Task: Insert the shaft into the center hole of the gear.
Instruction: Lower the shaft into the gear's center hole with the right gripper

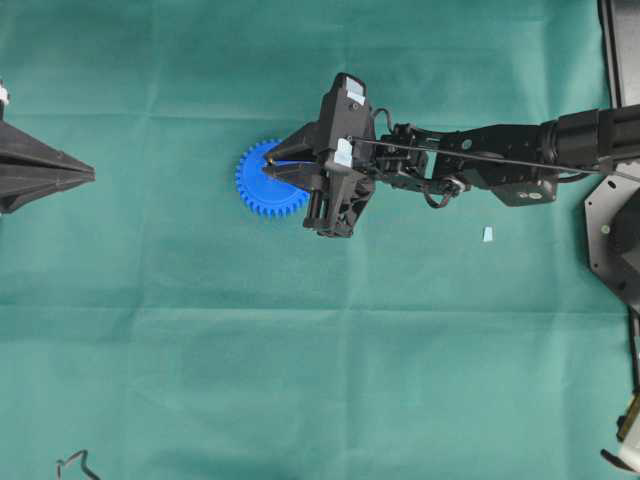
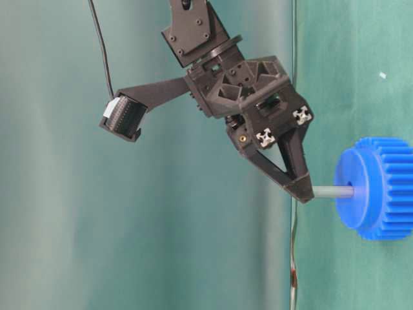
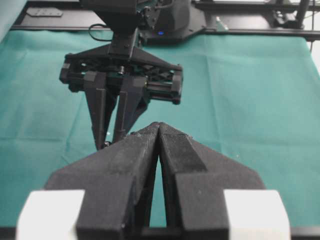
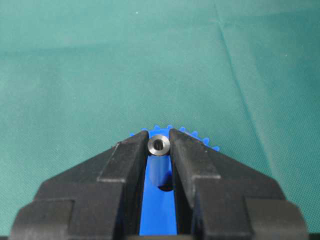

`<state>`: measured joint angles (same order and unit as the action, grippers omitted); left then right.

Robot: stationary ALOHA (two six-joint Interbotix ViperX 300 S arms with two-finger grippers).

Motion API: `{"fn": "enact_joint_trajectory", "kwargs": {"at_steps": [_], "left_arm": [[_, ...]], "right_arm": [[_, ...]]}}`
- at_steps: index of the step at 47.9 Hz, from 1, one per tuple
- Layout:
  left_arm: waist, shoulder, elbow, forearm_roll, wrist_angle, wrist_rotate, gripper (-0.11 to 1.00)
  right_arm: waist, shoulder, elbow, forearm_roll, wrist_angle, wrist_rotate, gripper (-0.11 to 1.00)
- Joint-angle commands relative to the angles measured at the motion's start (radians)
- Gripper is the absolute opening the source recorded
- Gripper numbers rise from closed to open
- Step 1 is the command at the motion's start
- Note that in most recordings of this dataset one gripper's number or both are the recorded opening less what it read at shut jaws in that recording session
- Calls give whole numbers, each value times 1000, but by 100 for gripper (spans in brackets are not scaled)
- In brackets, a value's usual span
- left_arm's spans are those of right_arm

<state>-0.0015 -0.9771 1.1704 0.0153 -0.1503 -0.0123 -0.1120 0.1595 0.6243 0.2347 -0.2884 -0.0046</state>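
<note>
The shaft (image 2: 332,192) is held by its upper end between the fingertips of the right tool (image 4: 159,146), whose jaws are nearly closed on it. Its lower end is seen just above the center hole (image 2: 352,192) in the raised hub of the gear (image 2: 381,188), which lies flat on the green-covered worktop (image 1: 300,350). From the right wrist view the hollow end of the pin shows between the pads, with blue teeth just beyond. How close the pin is to the hole is hard to judge; it appears not yet inserted.

The shaft is judged stiff, smooth and light, likely slippery in a weak pinch, and is best gripped near one end so the other stays free. The gear is judged rigid plastic, light enough to slide if pushed sideways.

The left tool (image 3: 159,135) is parked well apart at the worktop's edge, jaws together and empty. A small pale-blue fleck (image 1: 488,234) lies beside the right arm. No writing or brand marks can be read.
</note>
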Motion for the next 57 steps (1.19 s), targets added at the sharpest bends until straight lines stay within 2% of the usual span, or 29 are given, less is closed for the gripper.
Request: {"fn": "enact_joint_trajectory", "kwargs": {"at_steps": [1, 28, 57], "left_arm": [[0, 5, -25, 3, -5, 2, 0], [0, 3, -25, 3, -5, 2, 0], [-2, 3, -25, 3, -5, 2, 0]], "right_arm": [[3, -37, -14, 3, -6, 2, 17], [-11, -84, -5, 0, -3, -11, 17], [-9, -9, 2, 8, -25, 0, 17]]}}
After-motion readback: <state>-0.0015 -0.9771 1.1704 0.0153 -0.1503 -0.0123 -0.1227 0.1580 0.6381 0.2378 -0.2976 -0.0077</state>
